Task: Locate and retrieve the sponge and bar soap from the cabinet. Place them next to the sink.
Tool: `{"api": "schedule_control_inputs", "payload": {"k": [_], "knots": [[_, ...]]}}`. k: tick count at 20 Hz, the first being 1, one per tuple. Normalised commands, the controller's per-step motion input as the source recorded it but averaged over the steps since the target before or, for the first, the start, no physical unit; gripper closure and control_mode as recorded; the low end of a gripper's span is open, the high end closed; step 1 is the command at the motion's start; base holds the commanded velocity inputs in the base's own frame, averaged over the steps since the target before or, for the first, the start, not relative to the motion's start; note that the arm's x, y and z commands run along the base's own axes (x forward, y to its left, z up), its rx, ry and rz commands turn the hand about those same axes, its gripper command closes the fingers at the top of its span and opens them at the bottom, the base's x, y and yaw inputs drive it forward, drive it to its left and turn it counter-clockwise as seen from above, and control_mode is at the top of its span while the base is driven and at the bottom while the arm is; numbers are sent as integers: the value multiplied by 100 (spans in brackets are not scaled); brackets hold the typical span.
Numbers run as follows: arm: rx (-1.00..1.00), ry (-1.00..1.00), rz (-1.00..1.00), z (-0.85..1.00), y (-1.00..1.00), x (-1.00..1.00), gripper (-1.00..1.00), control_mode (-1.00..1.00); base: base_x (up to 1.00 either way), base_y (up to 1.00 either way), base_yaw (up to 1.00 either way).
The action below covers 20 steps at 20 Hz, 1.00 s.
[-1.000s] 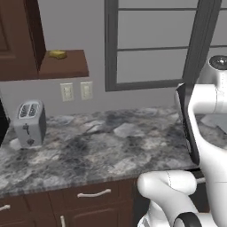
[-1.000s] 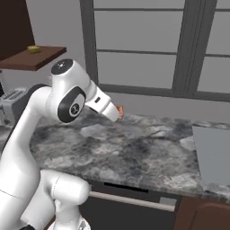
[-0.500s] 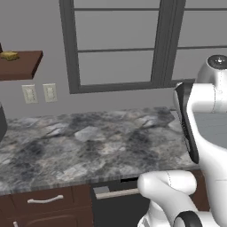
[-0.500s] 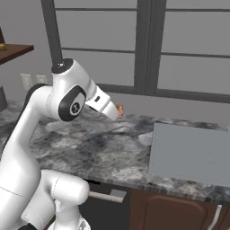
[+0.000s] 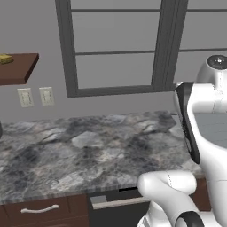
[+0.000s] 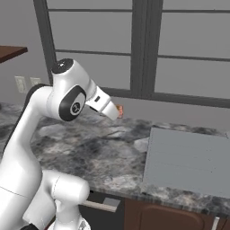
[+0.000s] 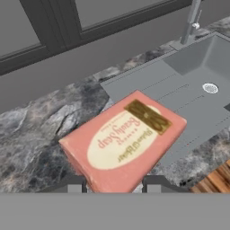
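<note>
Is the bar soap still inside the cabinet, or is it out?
Out. The gripper holds the bar soap above the counter, beside the sink.

Sponge (image 5: 5,58) on cabinet (image 5: 20,67) shelf, stone counter (image 5: 80,153), window (image 5: 128,44)

The bar soap (image 7: 123,139) looks like a matt pinkish-red wrapped block with a paler oval label and a brownish-gold patch — smooth, no shine. The counter (image 5: 88,150) reads as polished mottled stone, grey and dark veined. The sink (image 7: 197,85) is a smooth pale grey, ribbed on its drainboard, with a small metal-looking drain ring and a dull grey faucet (image 7: 192,20). The shelf board (image 5: 17,67) of the cabinet is dark reddish-brown wood, flat finish. The sponge (image 5: 5,58) on it is dull yellow — too small to judge its texture. The drawers (image 5: 42,210) look wooden, with a silvery handle (image 5: 39,209).
</note>
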Motion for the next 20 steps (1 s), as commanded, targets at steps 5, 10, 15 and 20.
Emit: {"api": "schedule_control_inputs", "payload": {"k": [5, 10, 15, 20], "knots": [[0, 0, 0, 0, 0, 0, 100, 100, 52, -11, 0], [0, 0, 0, 0, 0, 0, 100, 100, 0, 0, 0], [0, 1, 2, -2, -9, 19, 100, -100, 4, -1, 0], [0, 15, 7, -16, -35, 73, 100, -100, 0, 0, 0]]}}
